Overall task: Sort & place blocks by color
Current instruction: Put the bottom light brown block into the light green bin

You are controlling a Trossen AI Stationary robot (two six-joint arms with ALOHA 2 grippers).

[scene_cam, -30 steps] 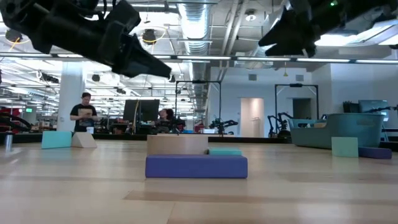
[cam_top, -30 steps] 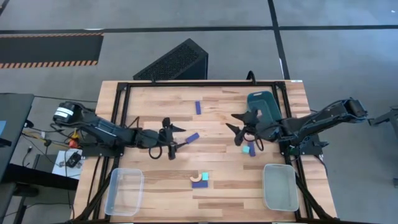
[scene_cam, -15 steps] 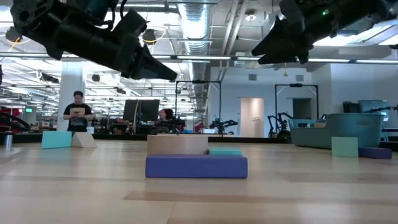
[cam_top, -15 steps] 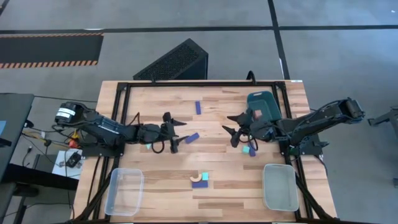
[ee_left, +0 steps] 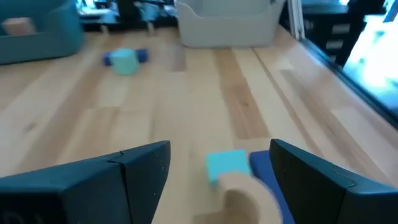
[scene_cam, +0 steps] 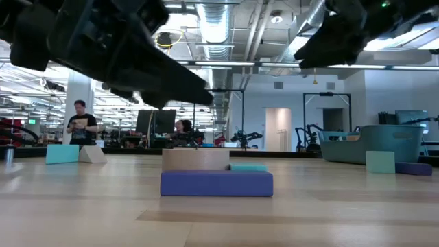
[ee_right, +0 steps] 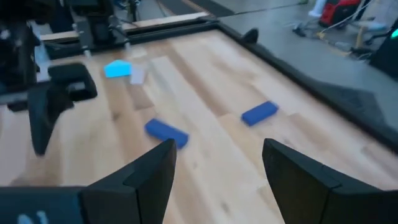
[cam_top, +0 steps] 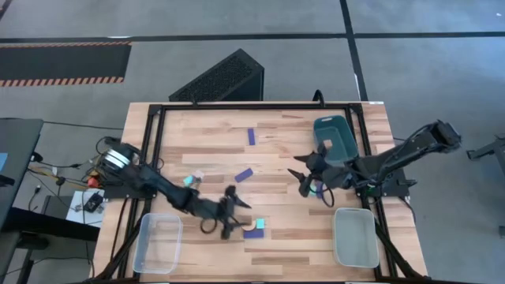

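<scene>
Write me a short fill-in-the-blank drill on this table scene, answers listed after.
1. The left claw hovers by the wooden arch, its fingers ____.
2. The teal cube sits beside a dark ____ bar.
3. The dark teal bin stands nearest the ____ claw.
4. Each clear tray holds ____ blocks.

Answers: open; blue; right; no

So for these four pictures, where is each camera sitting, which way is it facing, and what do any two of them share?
High view: overhead, straight down on the table; both arms show, left gripper, right gripper.
Low view: tabletop height, level across into the room; arms overhead.
Left wrist view: on the left arm, past its open fingers at the stacked blocks.
Right wrist view: on the right arm, past its open fingers across the table.
Shared: low and left wrist views both see the stacked blocks.
</scene>
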